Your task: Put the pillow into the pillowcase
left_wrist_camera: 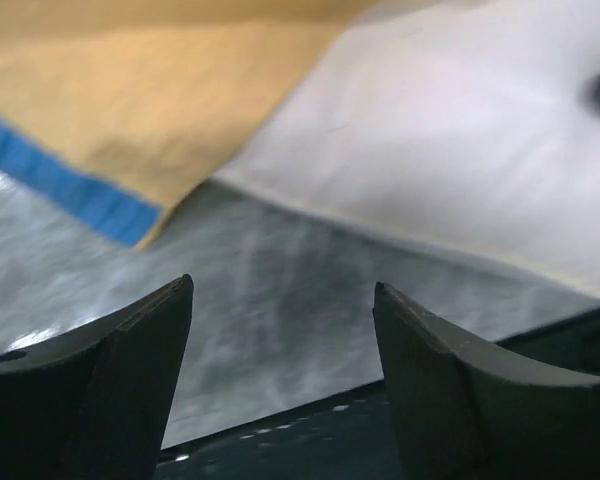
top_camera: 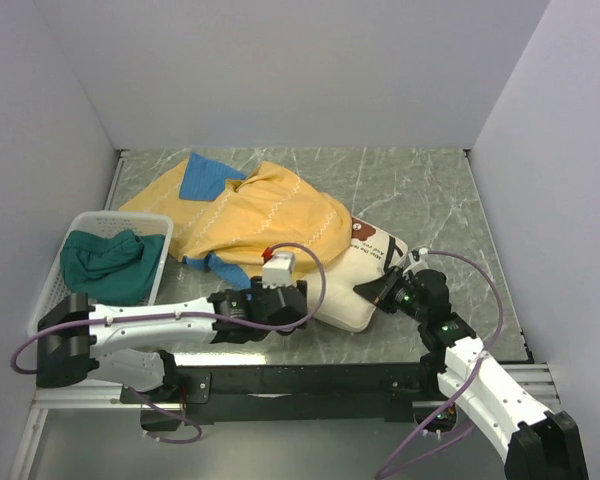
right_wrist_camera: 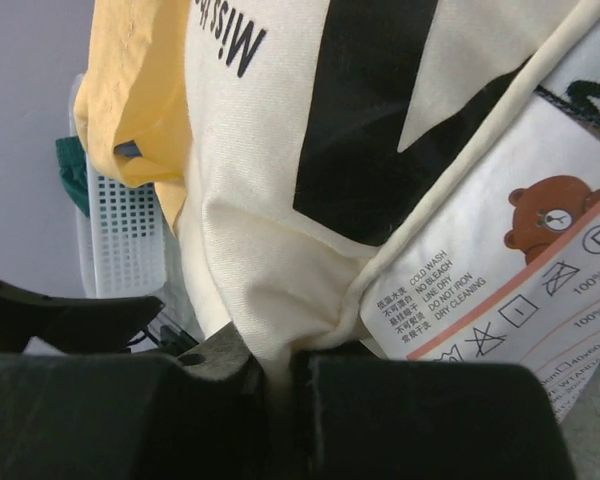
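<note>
1. Pillow (top_camera: 358, 295): I count one. It is big, puffy and cream-white, with a brown bear picture and black letters on it. It lies on the table close to my arms. Its far end is tucked under the pillowcase and its near end sticks out.
2. One white tag (right_wrist_camera: 500, 290) with a small bear and tiny writing sits at the pillow's edge seam.
3. My right gripper (right_wrist_camera: 280, 375) is pinched tight on the right edge of the pillow. The soft cloth bunches up between my fingers.
4. One pillowcase (top_camera: 260, 215) lies crumpled over the pillow. It is thin cloth, mustard yellow on the outside, with blue showing at its folds and edges.
5. My left gripper (left_wrist_camera: 280, 380) has its two dark fingers wide apart with nothing between them. It hangs low over the table, just beside the pillow's near edge and the case's blue edge.
6. One table (top_camera: 430, 190) is under everything. It is flat and grey-green, like marble with pale lines.
7. One white plastic basket (top_camera: 90, 225) with little square holes sits at the left. One dark green cloth (top_camera: 110, 265) is bundled inside it.
</note>
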You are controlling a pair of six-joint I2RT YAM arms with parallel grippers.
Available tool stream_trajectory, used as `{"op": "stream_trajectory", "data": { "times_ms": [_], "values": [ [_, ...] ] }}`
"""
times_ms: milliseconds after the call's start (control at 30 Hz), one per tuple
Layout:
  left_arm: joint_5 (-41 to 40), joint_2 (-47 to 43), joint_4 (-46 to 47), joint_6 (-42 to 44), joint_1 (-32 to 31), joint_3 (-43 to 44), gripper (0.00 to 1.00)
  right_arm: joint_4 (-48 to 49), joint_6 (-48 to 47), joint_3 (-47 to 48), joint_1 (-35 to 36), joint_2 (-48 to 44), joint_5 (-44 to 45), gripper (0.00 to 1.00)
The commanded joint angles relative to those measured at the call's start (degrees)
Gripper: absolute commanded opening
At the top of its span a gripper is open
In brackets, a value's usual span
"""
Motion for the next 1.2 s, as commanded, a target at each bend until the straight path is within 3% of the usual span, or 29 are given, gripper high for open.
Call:
{"op": "stream_trajectory", "data": {
  "times_ms": [0,333,467,567,700,800,833,967,1000,1167],
  "values": [
    [-5.4,-2.2,-1.1,-4.6,-0.2,-6.1,0.79,4.4,0.3,2.6,0.3,-0.1,-0.8,0.0],
    [-16.6,13.6,-5.9,-6.6,2.5,-3.7,0.76,3.6,1.1,2.3,0.3,-1.8,-1.7,0.0],
    [-20.6,17.1,-8.2,-8.9,3.8,-1.4,0.75,2.6,1.0,2.7,0.3,-2.6,-2.0,0.0],
    [-21.6,18.1,-5.2,-5.9,4.3,-0.6,0.74,2.3,1.1,2.9,0.4,-3.0,-2.6,0.0],
    [-22.6,18.6,-2.7,-4.2,4.6,-0.2,0.65,1.6,1.0,3.2,0.3,-3.6,-2.5,0.0],
    [-21.7,19.2,0.1,-0.9,5.4,0.4,0.28,2.7,1.2,2.8,0.4,-3.9,-3.1,0.0],
    [-21.0,18.6,1.6,1.3,5.3,1.0,0.01,2.8,1.1,2.8,0.3,-3.6,-3.3,0.0],
    [-8.4,12.2,11.2,20.2,2.9,3.8,0.01,3.6,0.3,3.5,0.4,-3.5,-4.2,0.0],
    [1.8,10.6,14.8,23.1,2.6,4.7,0.01,4.0,0.3,3.4,0.5,-3.7,-4.1,0.0],
    [29.8,6.6,16.9,34.6,0.4,15.6,0.01,6.7,0.6,4.3,3.3,-3.2,-1.9,0.0]
  ]
}}
